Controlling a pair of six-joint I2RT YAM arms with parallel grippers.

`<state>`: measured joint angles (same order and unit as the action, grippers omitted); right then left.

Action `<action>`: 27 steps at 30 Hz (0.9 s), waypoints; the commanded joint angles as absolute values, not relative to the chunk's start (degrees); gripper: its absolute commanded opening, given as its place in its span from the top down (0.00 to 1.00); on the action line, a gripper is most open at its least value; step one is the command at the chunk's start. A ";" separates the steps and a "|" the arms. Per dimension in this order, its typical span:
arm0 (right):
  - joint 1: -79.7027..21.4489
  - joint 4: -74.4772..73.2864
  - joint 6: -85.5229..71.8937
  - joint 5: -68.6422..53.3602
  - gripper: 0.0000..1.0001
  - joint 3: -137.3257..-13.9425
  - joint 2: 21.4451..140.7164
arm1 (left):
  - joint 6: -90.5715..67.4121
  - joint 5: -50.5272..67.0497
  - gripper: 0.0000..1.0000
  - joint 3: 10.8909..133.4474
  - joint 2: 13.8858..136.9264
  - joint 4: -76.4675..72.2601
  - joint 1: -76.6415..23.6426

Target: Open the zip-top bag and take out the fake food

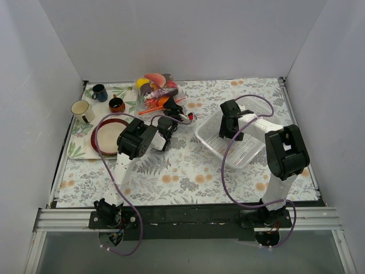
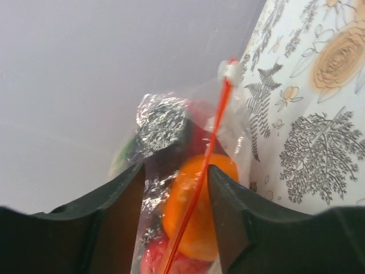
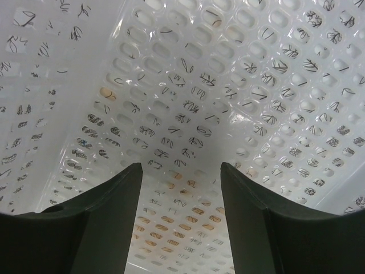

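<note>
The left gripper (image 2: 175, 166) is working in a tight corner: the zip-top bag (image 1: 155, 88) is filling the whole gap between its fingers, and the back wall (image 1: 182, 40) is rising just behind the bag. To the left, three mugs (image 1: 100, 92) and a plate (image 1: 108, 130) are crowding the tray (image 1: 78, 145). The right gripper (image 3: 181, 165) is hanging with fingers spread over the basket (image 1: 251, 149), whose walls are hemming it in. Between the arms, the floral cloth (image 1: 188, 177) is lying open for passage.

clear zip-top bag (image 2: 188, 188) with orange-red strip, floral tablecloth (image 1: 188, 171), white mesh basket (image 3: 188, 103)
</note>
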<state>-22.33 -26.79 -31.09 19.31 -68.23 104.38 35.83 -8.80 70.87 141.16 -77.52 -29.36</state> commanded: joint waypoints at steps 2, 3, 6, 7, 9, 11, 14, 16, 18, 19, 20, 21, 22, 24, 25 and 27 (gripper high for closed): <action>-22.76 -26.45 -30.50 19.34 0.34 -67.24 100.99 | 36.30 -9.14 1.00 69.97 137.66 -87.38 -29.27; -22.76 -26.46 -30.41 19.25 0.34 -67.24 100.90 | 35.69 -9.40 1.00 68.57 136.77 -86.41 -29.27; -22.68 -26.28 -30.23 19.25 0.35 -67.24 100.37 | 34.28 -9.76 1.00 65.84 133.69 -86.39 -29.00; -22.76 -26.19 -29.97 18.90 0.36 -67.15 100.28 | 34.63 -9.67 1.00 65.22 133.16 -87.18 -29.00; -22.85 -26.02 -29.62 18.90 0.38 -67.15 99.93 | 35.50 -9.75 1.00 64.17 131.15 -89.73 -28.92; -23.03 -26.02 -29.01 18.63 0.40 -66.62 99.58 | 36.21 -10.37 1.00 62.23 128.60 -90.35 -29.09; -24.52 -25.58 -28.57 18.19 0.44 -64.17 98.18 | 33.68 -11.68 1.00 58.11 119.91 -84.22 -29.53; -27.59 -25.23 -28.56 18.11 0.46 -61.63 97.65 | 30.78 -13.26 1.00 57.13 111.30 -72.69 -29.71; -32.14 -25.40 -29.26 18.89 0.47 -59.78 96.95 | 24.28 -14.76 1.00 57.48 104.98 -62.11 -30.06; -33.82 -25.23 -29.70 18.98 0.47 -58.63 96.60 | 21.82 -14.77 1.00 58.26 99.37 -48.91 -30.15; -35.40 -25.31 -30.32 19.25 0.48 -56.53 95.90 | 18.84 -14.50 1.00 60.45 96.18 -41.99 -30.23; -38.38 -25.57 -31.63 19.51 0.48 -55.47 95.37 | 13.94 -12.59 1.00 62.03 93.80 -35.22 -30.32; -39.89 -25.49 -32.34 19.77 0.49 -54.33 94.84 | 11.54 -11.70 1.00 63.18 91.60 -24.19 -30.32; -44.01 -25.66 -34.87 20.30 0.49 -50.81 92.21 | 7.49 -10.03 1.00 65.29 85.62 -16.12 -31.02; -45.25 -26.10 -35.68 20.56 0.50 -49.41 91.07 | 6.60 -9.85 1.00 65.56 83.52 -10.34 -31.46; -48.67 -26.89 -37.61 20.83 0.50 -45.99 87.38 | 4.84 -9.58 1.00 66.70 79.47 -4.34 -32.78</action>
